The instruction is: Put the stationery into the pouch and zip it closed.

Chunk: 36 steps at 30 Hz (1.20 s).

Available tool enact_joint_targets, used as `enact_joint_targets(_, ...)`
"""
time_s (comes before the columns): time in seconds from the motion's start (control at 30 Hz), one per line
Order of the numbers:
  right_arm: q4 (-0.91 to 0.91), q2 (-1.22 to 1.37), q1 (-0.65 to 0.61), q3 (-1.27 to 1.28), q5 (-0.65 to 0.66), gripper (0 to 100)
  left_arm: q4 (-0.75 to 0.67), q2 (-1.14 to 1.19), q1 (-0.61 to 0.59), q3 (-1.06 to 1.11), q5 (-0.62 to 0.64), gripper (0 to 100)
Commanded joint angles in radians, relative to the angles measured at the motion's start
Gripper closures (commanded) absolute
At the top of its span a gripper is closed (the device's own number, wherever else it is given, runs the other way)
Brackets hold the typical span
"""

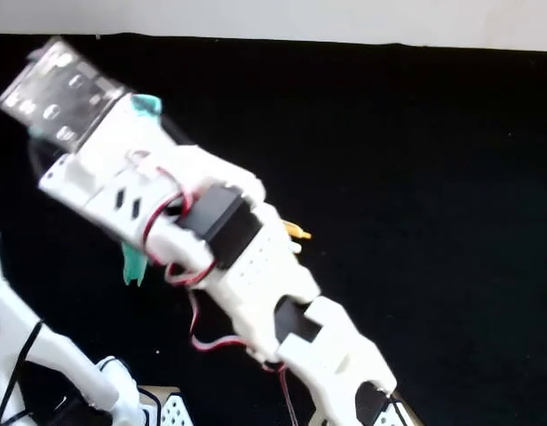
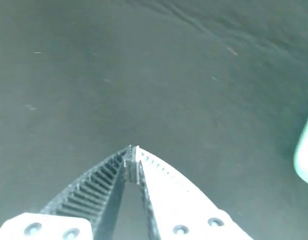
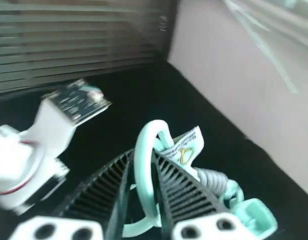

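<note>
Right at the right wrist camera, right gripper (image 3: pixel 143 156) pinched narrow on a mint loop (image 3: pixel 140 170), ribbed fingers (image 3: pixel 179 185) pressed to either side of it. Just past the tips, a white tag (image 3: pixel 188 146) against the loop, then a grey coiled cord (image 3: pixel 212 177) and a mint block (image 3: pixel 254 215) beside it; pouch or stationery, cannot tell. Farther off, another arm (image 3: pixel 24 150) with a circuit board (image 3: pixel 76 100) at its end, above the black table (image 3: pixel 144 90). Beyond that, blinds (image 3: pixel 69 45) and a pale wall (image 3: pixel 234 80).

Close under the left wrist camera, left gripper (image 2: pixel 132 150) closed tip to tip with nothing between, over the table. Off to one side, a mint edge (image 2: pixel 305 145), well apart from the tips.

Seen from above, nearest the lens, a white arm (image 1: pixel 256 266) raised across the table, side unclear. Under it, mint bits (image 1: pixel 131 262) poking out at both flanks, and a small orange tip (image 1: pixel 298 233) at its edge. Lower down, a second arm (image 1: pixel 43 355) at the near corner
</note>
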Motion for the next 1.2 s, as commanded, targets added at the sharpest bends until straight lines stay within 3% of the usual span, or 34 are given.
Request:
enact_joint_targets(0.0, -0.028, -0.016, 0.102, -0.035, 0.029, 99.0, 0.029, -0.007, 0.073, 0.042, 0.008, 99)
enact_joint_targets(0.3, -0.105, -0.013, 0.165, -0.101, 0.031, 99.0, 0.025, -0.007, 0.213, 0.208, 0.008, 99)
enact_joint_targets(1.17, -0.142, -0.062, 0.429, -0.105, 0.029, 98.7, 0.026, -0.007, 0.613, 0.325, 0.006, 99)
